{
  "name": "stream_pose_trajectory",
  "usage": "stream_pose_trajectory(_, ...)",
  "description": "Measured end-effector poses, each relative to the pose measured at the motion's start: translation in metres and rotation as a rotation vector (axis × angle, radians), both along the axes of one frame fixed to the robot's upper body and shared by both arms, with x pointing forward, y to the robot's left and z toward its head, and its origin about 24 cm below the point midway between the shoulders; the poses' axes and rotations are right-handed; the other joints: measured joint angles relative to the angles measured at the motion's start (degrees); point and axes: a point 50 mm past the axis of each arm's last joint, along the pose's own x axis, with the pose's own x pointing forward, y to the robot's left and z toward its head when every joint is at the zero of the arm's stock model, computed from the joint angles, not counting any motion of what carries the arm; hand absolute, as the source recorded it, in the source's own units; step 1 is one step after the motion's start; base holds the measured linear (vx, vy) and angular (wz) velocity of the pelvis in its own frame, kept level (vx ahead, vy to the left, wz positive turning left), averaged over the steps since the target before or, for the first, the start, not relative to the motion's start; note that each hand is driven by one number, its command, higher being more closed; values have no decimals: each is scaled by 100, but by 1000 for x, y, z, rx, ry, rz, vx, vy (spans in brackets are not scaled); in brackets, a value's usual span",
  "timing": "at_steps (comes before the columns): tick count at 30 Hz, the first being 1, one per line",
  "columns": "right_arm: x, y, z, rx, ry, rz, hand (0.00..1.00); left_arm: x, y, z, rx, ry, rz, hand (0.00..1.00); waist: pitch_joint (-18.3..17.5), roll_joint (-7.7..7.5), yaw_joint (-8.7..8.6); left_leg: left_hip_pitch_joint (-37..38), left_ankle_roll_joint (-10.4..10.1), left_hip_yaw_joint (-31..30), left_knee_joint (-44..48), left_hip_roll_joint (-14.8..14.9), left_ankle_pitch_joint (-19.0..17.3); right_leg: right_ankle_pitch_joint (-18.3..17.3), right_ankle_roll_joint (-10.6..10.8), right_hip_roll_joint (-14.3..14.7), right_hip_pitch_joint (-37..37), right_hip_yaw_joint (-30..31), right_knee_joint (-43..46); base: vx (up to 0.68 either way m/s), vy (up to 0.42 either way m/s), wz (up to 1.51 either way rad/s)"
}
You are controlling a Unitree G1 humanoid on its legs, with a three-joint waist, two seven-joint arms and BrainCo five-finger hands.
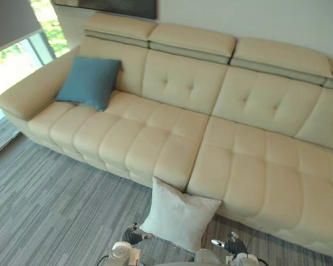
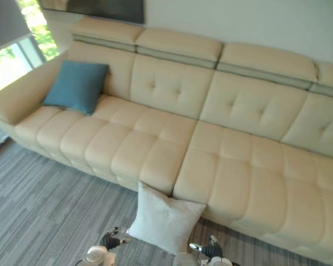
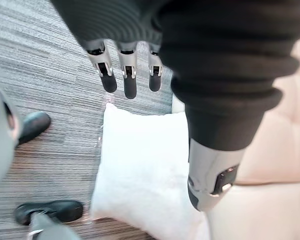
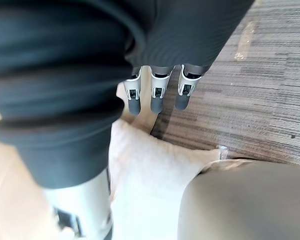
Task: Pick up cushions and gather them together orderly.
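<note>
We are looking down at a long cream leather sofa [image 1: 172,138] that is stretching across the whole scene, its tufted back running along the wall and its armrest ending at our left by a bright window [image 1: 16,61]. In front of it, grey striped carpet [image 1: 50,199] is covering the floor.

A blue cushion [image 1: 90,82] is sitting upright in the sofa's left corner, leaning against the backrest just beside the armrest. The white cushion [image 1: 178,216] is well apart from it. It is standing on the carpet and leaning, tilted, against the sofa's front edge, close to the seam between two seat sections.

We are holding both hands low, one on either side of the white cushion. The left hand [image 3: 129,82] is hanging by the cushion's lower left corner, its fingers straight in a row, slightly spread, with the thumb [image 3: 210,175] reaching out apart from them. It is gripping nothing. The right hand [image 4: 157,97] is hanging near the cushion's lower right corner, with its fingers also straight and side by side, pointing down toward the cushion and the carpet, and it is closing on nothing. We cannot tell whether either hand is touching the white fabric.
</note>
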Motion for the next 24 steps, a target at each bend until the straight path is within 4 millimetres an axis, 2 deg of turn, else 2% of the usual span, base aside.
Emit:
stream_pose_trajectory(1, -1, -6, 0, -14, 6, -1, 0, 0, -6, 0, -18, 1, -9, 0, 15, 129, -18, 41, -8, 11, 0, 47, 5, 41, -60, 117, 138, 23, -264, 25, -81, -18)
stream_pose_trajectory(3, -6, -9, -2, -22, 30, -4, 0, 0, -9, 0, -21, 2, -15, 0, 9, 186, -11, 146, -31, 74, 76, 126, -1, 79, -113, 269, 396, 63, -627, 36, -94, -21)
stream_pose_trajectory(4, -8, -9, -2, -23, 36, -5, 0, 0, -8, 0, -20, 2, -15, 0, 10, 185, -7, 166, -50, 83, 138, 149, -13, 90, -125, 302, 462, 72, -684, 13, -107, -13)
stream_pose_trajectory(5, -11, -9, -3, -22, 44, -7, 0, 0, -8, 0, -19, 0, -16, 0, 17, 174, -4, 139, -164, 100, 391, 243, -88, 121, -155, 365, 579, 93, -792, -21, -116, -19)
stream_pose_trajectory(6, -13, -8, -4, -18, 50, -8, 0, 1, -7, 1, -18, -7, -16, 0, 24, 99, 48, 31, -236, 130, 753, 346, -143, 142, -179, 432, 630, 233, -898, -30, -98, -28)
stream_pose_trajectory(8, -11, -6, -4, -14, 47, -3, 0, 4, -6, 2, -13, -18, -16, 0, 34, 60, 124, -179, -240, 79, 1219, 439, -149, 211, -243, 477, 628, 442, -999, -36, -89, -53)
stream_pose_trajectory(9, -11, -6, -4, -15, 50, 1, 0, 4, -6, 2, -13, -20, -17, 0, 65, 27, 142, -284, -223, -296, 1335, 435, -310, 237, -270, 500, 618, 575, -1053, -43, -59, -58)
stream_pose_trajectory(11, -13, -7, -5, -20, 56, -4, 0, 4, -7, 2, -18, -20, -17, 0, 60, 81, 138, -274, -226, -733, 1151, 409, -366, 243, -275, 543, 594, 656, -1019, -36, 5, -38)
stream_pose_trajectory(13, -15, -8, -5, -20, 64, -18, 0, 4, -6, 2, -12, -20, -14, 0, 43, 152, 142, -193, -176, -1204, 835, 325, -259, 261, -226, 659, 561, 877, -952, -42, 31, -35)
stream_pose_trajectory(16, -18, -8, -6, -17, 72, -26, 0, 5, -5, 2, -7, -21, -14, 0, 56, 111, 139, -186, -178, -1192, 732, 273, -258, 336, -171, 655, 475, 995, -973, -78, 40, -17)
stream_pose_trajectory(24, -25, -12, -8, -15, 84, -72, 0, 1, -3, 1, -2, -10, -11, 0, 19, 210, 141, -38, -263, -1202, 200, 211, -206, 383, -147, 659, 157, 1171, -749, -101, 31, -10)
